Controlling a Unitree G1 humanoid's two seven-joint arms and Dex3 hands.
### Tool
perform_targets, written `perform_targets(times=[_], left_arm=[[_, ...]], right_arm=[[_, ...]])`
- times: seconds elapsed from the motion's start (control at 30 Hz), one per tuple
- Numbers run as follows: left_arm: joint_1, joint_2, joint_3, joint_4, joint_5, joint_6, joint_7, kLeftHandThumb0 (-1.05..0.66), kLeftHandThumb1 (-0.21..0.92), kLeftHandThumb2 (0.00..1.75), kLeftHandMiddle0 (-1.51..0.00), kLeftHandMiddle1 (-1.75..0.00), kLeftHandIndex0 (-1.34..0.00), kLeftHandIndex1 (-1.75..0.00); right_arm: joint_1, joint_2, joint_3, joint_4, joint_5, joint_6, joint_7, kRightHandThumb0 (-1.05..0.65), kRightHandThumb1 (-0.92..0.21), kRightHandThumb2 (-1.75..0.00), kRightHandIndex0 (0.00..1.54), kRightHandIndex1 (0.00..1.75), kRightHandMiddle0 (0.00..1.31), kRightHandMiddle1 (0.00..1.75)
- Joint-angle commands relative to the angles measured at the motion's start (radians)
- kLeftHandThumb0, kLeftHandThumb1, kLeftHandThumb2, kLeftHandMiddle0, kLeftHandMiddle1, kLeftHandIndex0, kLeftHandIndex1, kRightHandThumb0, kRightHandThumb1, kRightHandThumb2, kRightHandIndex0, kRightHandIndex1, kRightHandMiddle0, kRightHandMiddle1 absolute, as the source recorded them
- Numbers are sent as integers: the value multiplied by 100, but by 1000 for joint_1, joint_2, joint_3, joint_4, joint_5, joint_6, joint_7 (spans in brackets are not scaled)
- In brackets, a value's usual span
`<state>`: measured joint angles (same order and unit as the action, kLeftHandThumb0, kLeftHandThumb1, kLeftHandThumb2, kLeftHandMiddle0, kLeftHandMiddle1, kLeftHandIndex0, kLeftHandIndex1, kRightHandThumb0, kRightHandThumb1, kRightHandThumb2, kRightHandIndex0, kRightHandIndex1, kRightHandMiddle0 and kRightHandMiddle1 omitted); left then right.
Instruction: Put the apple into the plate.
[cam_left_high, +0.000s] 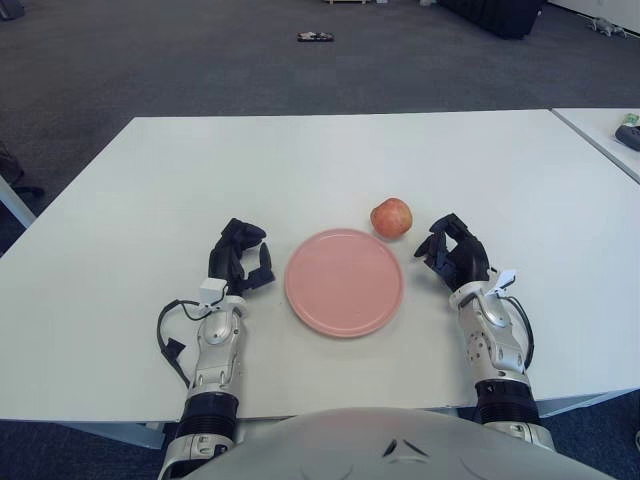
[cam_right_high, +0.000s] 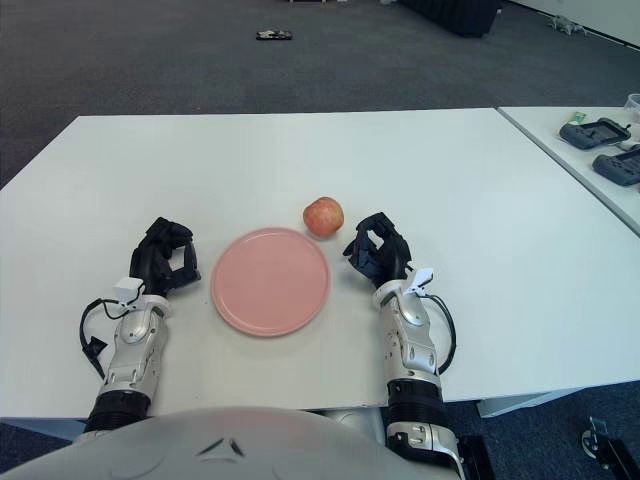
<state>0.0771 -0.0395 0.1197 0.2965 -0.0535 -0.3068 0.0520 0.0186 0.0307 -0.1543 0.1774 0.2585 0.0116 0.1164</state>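
Observation:
A red-yellow apple sits on the white table just beyond the upper right rim of an empty pink plate. My right hand shows to the right of the plate, a short way right of and nearer than the apple, its dark fingers curled and holding nothing. My left hand shows left of the plate, fingers curled too, with nothing in them. In the right eye view the apple stands apart from the right hand.
The white table stretches far beyond the plate. A second table at the right carries dark controllers. Dark carpet lies behind, with a small object on the floor.

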Motion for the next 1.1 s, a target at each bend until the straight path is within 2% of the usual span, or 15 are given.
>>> perform_targets(times=[0.0,0.2,0.33,0.43,0.53,0.63,0.67,0.73,0.83,0.87,0.97,1.0,1.07], left_arm=[[4,4,1,16,-5,43,-3,-49,29,137,-111,-175,-64,-175],[4,3,0,16,0,37,2,-50,28,138,-111,-175,-64,-175],[4,1,2,19,-8,24,-6,-50,27,138,-112,-175,-65,-175],[5,0,2,19,-10,21,-7,-50,27,139,-113,-175,-65,-175],[5,-1,1,18,-10,22,-6,-50,27,139,-114,-175,-65,-175],[6,-2,0,16,-11,26,-5,-50,27,139,-114,-175,-65,-175],[7,-2,0,16,-11,25,-4,-50,26,139,-114,-175,-65,-175],[7,-2,-1,16,-9,28,-2,-50,26,139,-114,-175,-65,-175],[7,-3,-2,15,-7,32,1,-50,26,140,-114,-175,-66,-175],[7,-3,-2,15,-7,33,2,-50,26,140,-114,-175,-66,-175],[6,-4,-3,16,-1,38,10,-51,25,141,-116,-175,-67,-175],[6,-3,-3,16,2,38,13,-51,25,142,-116,-175,-67,-175],[6,-3,-4,15,6,39,17,-51,24,143,-117,-175,-68,-175]], right_arm=[[29,-2,-4,37,-8,38,-15,-43,-46,-114,70,174,49,175],[29,-13,10,50,-57,-7,-32,-43,-46,-115,70,175,50,175],[34,-33,45,64,-170,-100,-80,-43,-45,-116,69,174,50,175],[38,-46,68,72,-248,-167,-121,-42,-50,-110,64,171,47,175],[38,-47,92,39,-310,-207,-158,-41,-57,-101,53,166,42,175],[30,-58,123,11,-392,-259,-203,-37,-80,-70,23,153,26,175],[27,-66,128,20,-414,-278,-216,-41,-79,-75,19,149,21,166],[21,-87,140,42,-470,-308,-250,-52,-70,-94,8,131,9,139],[11,-104,150,59,-515,-324,-284,-60,-64,-101,2,110,3,116],[4,-113,153,65,-535,-324,-295,-61,-63,-101,2,107,2,114],[-30,-151,164,71,-590,-300,-306,-68,-58,-97,0,57,0,80],[-40,-160,167,72,-601,-294,-308,-70,-57,-96,0,47,0,72],[-72,-182,174,81,-634,-284,-316,-76,-56,-93,0,20,0,45]])
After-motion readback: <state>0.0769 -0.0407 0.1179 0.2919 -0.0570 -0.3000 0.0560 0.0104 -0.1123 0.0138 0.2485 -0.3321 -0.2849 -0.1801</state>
